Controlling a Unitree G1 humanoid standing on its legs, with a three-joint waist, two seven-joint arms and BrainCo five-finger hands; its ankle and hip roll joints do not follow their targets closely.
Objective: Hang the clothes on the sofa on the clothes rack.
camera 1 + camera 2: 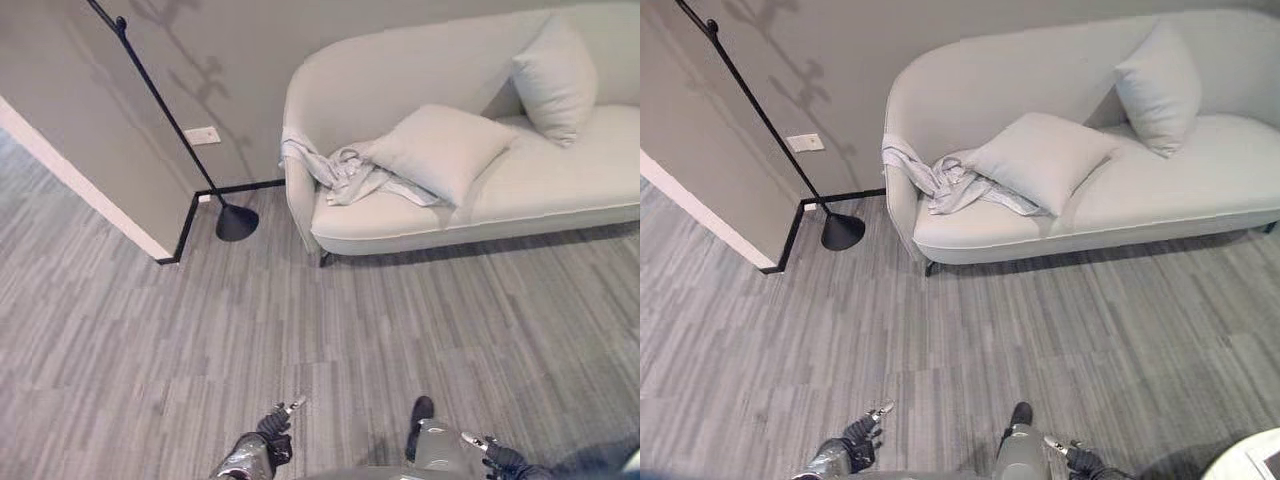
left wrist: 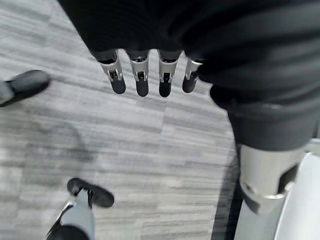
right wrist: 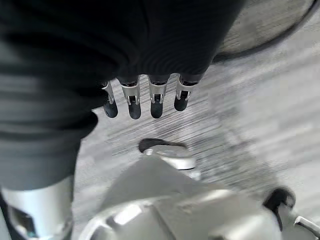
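A crumpled light grey garment (image 1: 343,176) lies on the left end of the pale sofa (image 1: 400,232), partly draped over its armrest and tucked under a cushion (image 1: 441,150). The clothes rack, a thin black pole (image 1: 160,104) on a round black base (image 1: 236,223), stands by the wall left of the sofa. My left hand (image 1: 275,428) and right hand (image 1: 502,459) hang low at the near edge, far from the sofa. In the wrist views the left hand's fingers (image 2: 141,80) and the right hand's fingers (image 3: 133,100) are straight and hold nothing.
A second cushion (image 1: 556,78) leans at the sofa's back right. A wall corner with a white skirting (image 1: 80,185) juts out on the left, with a wall socket (image 1: 202,135) behind the pole. A white rounded object (image 1: 1255,460) shows at lower right. Grey striped carpet lies between me and the sofa.
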